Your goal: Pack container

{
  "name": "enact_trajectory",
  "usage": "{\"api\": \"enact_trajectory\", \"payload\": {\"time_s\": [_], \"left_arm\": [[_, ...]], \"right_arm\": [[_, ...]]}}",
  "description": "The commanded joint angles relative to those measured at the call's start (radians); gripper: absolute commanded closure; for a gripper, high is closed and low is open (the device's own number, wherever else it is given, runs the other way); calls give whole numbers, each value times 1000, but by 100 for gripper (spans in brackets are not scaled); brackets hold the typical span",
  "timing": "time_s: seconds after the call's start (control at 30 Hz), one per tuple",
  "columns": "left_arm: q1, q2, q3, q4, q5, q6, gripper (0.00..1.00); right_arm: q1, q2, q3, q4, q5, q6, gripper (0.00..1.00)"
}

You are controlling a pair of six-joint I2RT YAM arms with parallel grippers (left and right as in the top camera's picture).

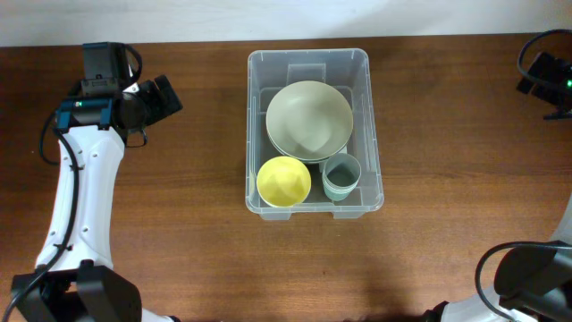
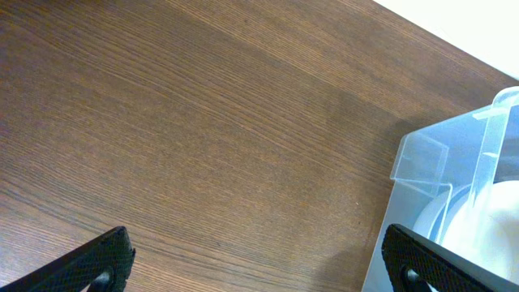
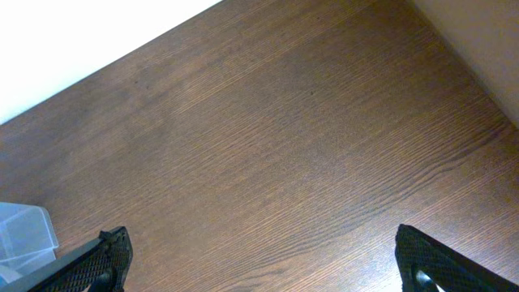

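Sitting mid-surface (image 1: 179,233), clear container (image 1: 254,134), open top up, long axis running far-to-near, well right of left tool (image 2: 259,264), well left of right tool (image 3: 263,264), both tools spread apart, empty, pale bowl (image 1: 309,119), yellow bowl (image 1: 284,182), grey cup (image 1: 340,175) inside.

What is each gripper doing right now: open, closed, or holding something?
Left gripper: open, holding nothing.
Right gripper: open, holding nothing.
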Motion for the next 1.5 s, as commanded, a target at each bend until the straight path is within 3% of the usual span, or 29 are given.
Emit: {"api": "enact_trajectory", "payload": {"time_s": [0.0, 0.27, 0.43, 0.7, 0.83, 1.0, 1.13, 1.27, 1.33, 1.37, 1.47], "left_arm": [[4, 2, 19, 2, -3, -5, 0], [4, 2, 19, 2, -3, -6, 0], [4, 2, 19, 2, -3, -5, 0], [4, 2, 19, 2, -3, -6, 0], [4, 2, 19, 2, -3, -5, 0], [4, 2, 19, 2, -3, -6, 0], [4, 2, 19, 2, -3, -5, 0], [4, 2, 19, 2, -3, -5, 0], [4, 2, 19, 2, -3, -6, 0], [4, 2, 19, 2, -3, -6, 0], [4, 2, 19, 2, -3, -6, 0]], "right_arm": [[0, 0, 2, 1, -2, 0, 1], [69, -42, 2, 1, -2, 0, 1], [235, -252, 2, 1, -2, 0, 1], [679, -682, 1, -2, -2, 0, 1], [715, -865, 1, -52, 5, -1, 1], [715, -1090, -12, -250, 12, 0, 1], [705, -1298, -149, -321, 6, 0, 1], [691, -1478, -414, -213, 39, -1, 1], [679, -1573, -638, -64, 87, -4, 1], [673, -1621, -816, 96, 138, -4, 1], [657, -1650, -1106, 425, 208, -5, 1]]}}
